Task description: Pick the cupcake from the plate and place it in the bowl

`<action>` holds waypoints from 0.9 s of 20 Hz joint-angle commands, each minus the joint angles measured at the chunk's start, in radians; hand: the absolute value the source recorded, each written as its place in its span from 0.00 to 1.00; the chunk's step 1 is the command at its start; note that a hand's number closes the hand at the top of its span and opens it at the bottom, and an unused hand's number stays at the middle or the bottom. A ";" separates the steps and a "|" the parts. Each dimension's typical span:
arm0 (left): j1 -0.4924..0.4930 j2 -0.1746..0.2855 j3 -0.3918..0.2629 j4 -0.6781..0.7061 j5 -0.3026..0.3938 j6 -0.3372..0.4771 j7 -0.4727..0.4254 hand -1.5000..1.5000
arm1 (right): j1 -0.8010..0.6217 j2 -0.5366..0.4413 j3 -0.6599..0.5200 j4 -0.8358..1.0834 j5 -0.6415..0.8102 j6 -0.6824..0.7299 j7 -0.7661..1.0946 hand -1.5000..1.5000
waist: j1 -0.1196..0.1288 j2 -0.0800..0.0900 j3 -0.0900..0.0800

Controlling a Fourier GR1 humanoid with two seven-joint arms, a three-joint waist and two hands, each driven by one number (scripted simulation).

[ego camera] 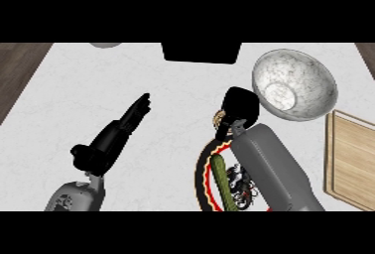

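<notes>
My right hand [239, 108] hovers past the far rim of the plate [202, 168], its fingers curled round the cupcake [219, 118], of which only a brown and cream sliver shows at the hand's left side. The plate is dark with red and yellow rings and lies under my right forearm. The marbled grey bowl [295, 83] stands just to the right of the hand, apart from it. My left hand [117, 131] rests open at the left, fingers straight and pointing away, holding nothing.
A green cucumber-like vegetable [222, 181] lies on the plate. A wooden cutting board [351, 158] sits at the right edge. A black box [201, 52] stands at the counter's far side, and a grey object [107, 45] peeks in at the top left.
</notes>
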 commanded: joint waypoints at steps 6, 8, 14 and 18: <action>0.023 -0.001 0.002 -0.001 0.002 -0.007 -0.024 0.50 | -0.322 0.020 -0.014 0.183 0.211 -0.286 0.294 1.00 | 0.004 -0.005 0.000; 0.009 -0.007 -0.005 0.038 -0.015 -0.003 -0.040 0.50 | -0.387 0.020 -0.027 0.197 0.240 -0.348 0.308 1.00 | -0.001 -0.001 -0.001; 0.015 -0.010 0.013 0.021 -0.009 0.013 -0.013 0.50 | -0.442 0.006 -0.139 0.214 0.301 -0.545 0.281 1.00 | -0.030 -0.006 0.000; 0.037 -0.012 0.017 0.038 -0.034 0.027 -0.061 0.50 | -0.457 -0.008 -0.204 0.318 0.322 -0.564 0.265 1.00 | -0.040 -0.007 0.000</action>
